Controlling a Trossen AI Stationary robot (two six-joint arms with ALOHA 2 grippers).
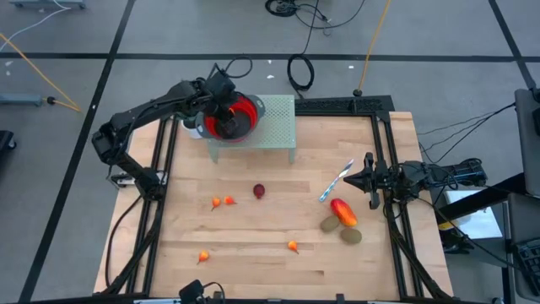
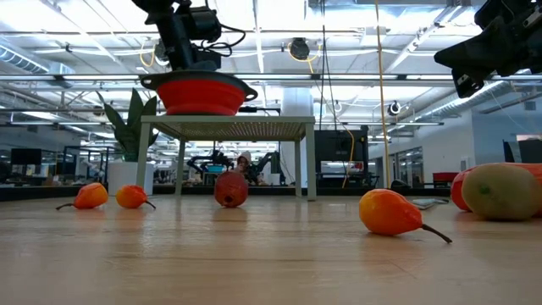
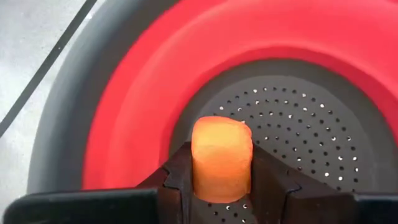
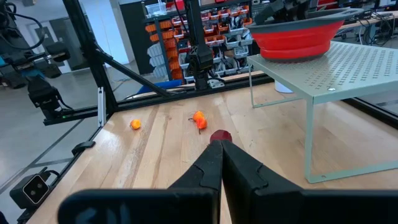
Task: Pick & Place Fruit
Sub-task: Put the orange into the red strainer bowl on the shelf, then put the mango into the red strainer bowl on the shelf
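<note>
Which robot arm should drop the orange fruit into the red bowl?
The left. Its gripper already holds the small orange toy fruit over the round red bowl. The right gripper waits, shut, beside the table's right edge.

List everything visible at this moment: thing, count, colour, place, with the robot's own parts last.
Small fruit pieces: four, orange, loose on the table's left half and just right of its middle.
Held piece: one, orange, over the bowl.
Round fruit: one, dark red, mid-table.
Oval fruit: one, red-orange, right side.
Ovals: two, brownish-green, beside it.
Stick: one, blue-white, right.
Bowl: one, red, on the stand.
Stand: one, pale green, rear.
Table: one, wooden.
Left gripper: gripping the held piece.
Right gripper: shut, at the right edge.
</note>
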